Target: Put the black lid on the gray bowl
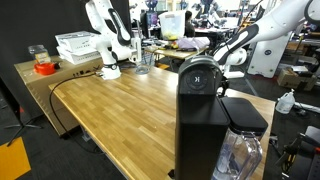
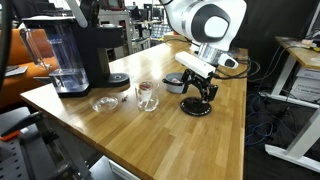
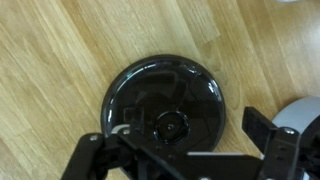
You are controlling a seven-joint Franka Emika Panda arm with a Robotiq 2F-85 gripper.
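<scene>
Black lid (image 3: 165,95) — flat on bench (image 3: 50,50), directly beneath my hand (image 3: 180,152), spread wide. Gray bowl (image 3: 303,118) — three o'clock, wrist view.

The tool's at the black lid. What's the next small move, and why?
Probably ease straight down and close on the knob. In the wrist view the tool is open, with the knob of the black lid roughly between its fingers. The lid lies flat on the wooden table, and the gray bowl beside it has no lid yet.

Wooden table (image 2: 185,145), black lid (image 2: 197,109), gray bowl (image 2: 174,83), glass cup (image 2: 147,95), coffee machine (image 2: 75,50)
</scene>
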